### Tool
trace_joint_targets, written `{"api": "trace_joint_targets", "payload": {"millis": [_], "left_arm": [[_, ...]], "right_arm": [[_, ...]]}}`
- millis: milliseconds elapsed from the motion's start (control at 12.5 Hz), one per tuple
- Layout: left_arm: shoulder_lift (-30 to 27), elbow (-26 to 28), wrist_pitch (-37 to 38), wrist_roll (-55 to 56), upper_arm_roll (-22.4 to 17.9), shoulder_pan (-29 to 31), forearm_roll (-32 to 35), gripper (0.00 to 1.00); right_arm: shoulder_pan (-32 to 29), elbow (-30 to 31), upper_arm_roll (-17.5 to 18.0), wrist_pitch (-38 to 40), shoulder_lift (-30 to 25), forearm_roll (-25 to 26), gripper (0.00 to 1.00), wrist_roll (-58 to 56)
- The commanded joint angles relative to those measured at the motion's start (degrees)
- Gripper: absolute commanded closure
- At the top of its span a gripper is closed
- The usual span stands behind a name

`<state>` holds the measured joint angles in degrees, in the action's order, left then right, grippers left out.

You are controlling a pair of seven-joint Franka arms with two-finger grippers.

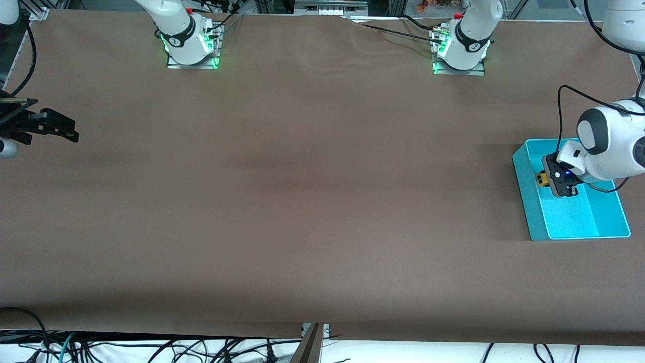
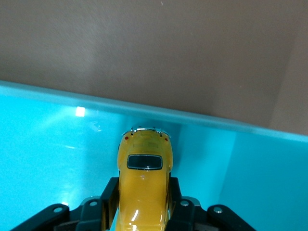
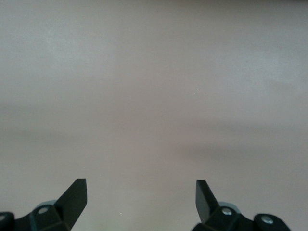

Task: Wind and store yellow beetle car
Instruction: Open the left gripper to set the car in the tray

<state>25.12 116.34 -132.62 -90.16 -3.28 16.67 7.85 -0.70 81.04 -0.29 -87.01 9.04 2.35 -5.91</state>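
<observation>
We see the left claw [image 1: 544,179] clamped on the car [image 2: 144,185], low inside the bin [image 1: 612,222] beside its wall; the right claw [image 3: 141,197] waits spread over bare table [image 1: 302,201]; released wound, the car may strike the wall.

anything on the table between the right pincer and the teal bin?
Nothing: in the front view only bare brown table separates the open right pincer from the teal plastic bin, where the left pincer grips the small yellow beetle car.
</observation>
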Motion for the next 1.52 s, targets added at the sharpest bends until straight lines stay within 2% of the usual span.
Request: {"api": "trace_joint_targets", "payload": {"millis": [0, 80, 241, 321, 401, 802, 962, 1122, 1203, 1283, 1443], "left_arm": [[-0.3, 1.3, -0.4, -1.1, -0.4, 1.0, 2.4, 0.93], [0.2, 1.4, -0.4, -1.1, -0.4, 1.0, 2.5, 0.90], [0.6, 2.0, -0.5, -0.5, -0.9, 1.0, 2.3, 0.64], [0.5, 1.9, -0.5, -0.5, -0.9, 0.9, 2.3, 0.34], [-0.1, 1.9, -0.5, -0.5, -0.9, 0.9, 2.3, 0.00], [-6.1, 0.4, -0.3, -0.4, -0.6, 0.3, 1.4, 0.00], [-10.3, -1.9, 0.5, -0.6, 1.5, -1.7, 1.5, 0.00], [-15.4, -2.9, 6.1, -0.4, 3.0, -2.5, 0.6, 0.00], [-18.0, -2.8, 7.6, 0.7, 3.0, -3.2, -3.7, 0.00], [-20.0, -2.9, 9.4, 3.5, 3.0, -4.0, -6.8, 0.00], [-21.8, -5.2, 15.4, 19.6, 3.1, -5.9, -7.9, 0.00]], "right_arm": [[-0.3, 0.6, -0.1, -0.4, -0.7, -1.0, 0.00, -0.2], [-0.3, 0.6, -0.1, -0.4, -0.7, -1.0, 0.00, -0.2], [-0.3, 0.6, -0.1, -0.4, -0.7, -1.1, 0.00, -0.2], [-0.3, 0.6, -0.1, -0.4, -0.7, -1.0, 0.00, -0.2], [-0.3, 0.6, -0.1, -0.4, -0.7, -1.0, 0.00, -0.2], [-0.4, 0.6, -0.1, -0.4, -0.7, -1.0, 0.00, -0.2], [-0.4, 0.6, -0.1, -0.4, -0.7, -1.1, 0.00, -0.2], [-0.4, 0.6, -0.1, -0.4, -0.7, -1.1, 0.00, -0.2], [-0.4, 0.6, -0.1, -0.4, -0.7, -1.1, 0.00, -0.2], [-0.4, 0.6, -0.1, -0.4, -0.7, -1.1, 0.00, -0.2], [-0.4, 0.6, -0.1, -0.4, -0.7, -1.0, 0.00, -0.2]]}}
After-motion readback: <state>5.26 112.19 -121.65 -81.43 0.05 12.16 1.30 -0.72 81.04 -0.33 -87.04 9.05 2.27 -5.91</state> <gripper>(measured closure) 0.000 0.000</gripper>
